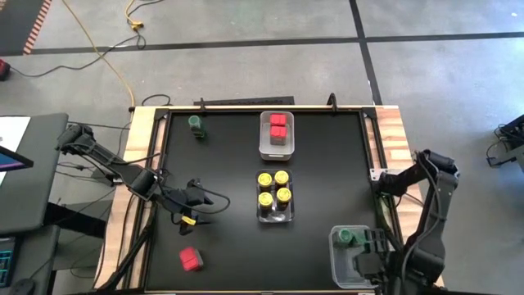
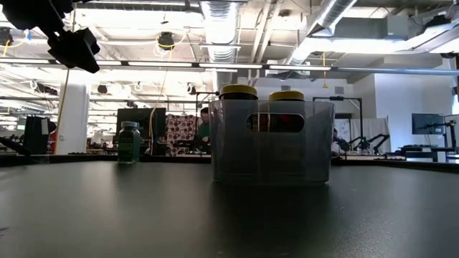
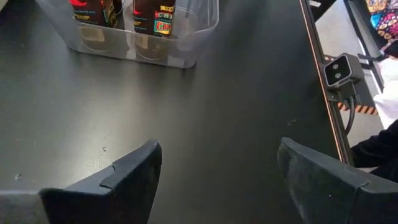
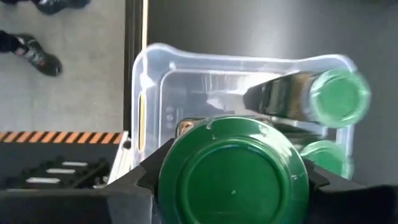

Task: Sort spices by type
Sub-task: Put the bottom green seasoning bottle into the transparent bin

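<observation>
High view, four yellow-lidded jars (image 1: 273, 188), three red containers (image 1: 278, 124)

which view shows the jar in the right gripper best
Right wrist view: the green-lidded jar fills the frame between the right gripper's fingers, above the clear bin. The high view hides it under the arm. The low and left wrist views miss it.

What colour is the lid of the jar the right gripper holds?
Green; the jar's lid shows best in the right wrist view.

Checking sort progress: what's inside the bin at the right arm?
Clear bin holds two green-lidded jars. The right gripper holds a third above it, hiding the bin's floor below.
</observation>
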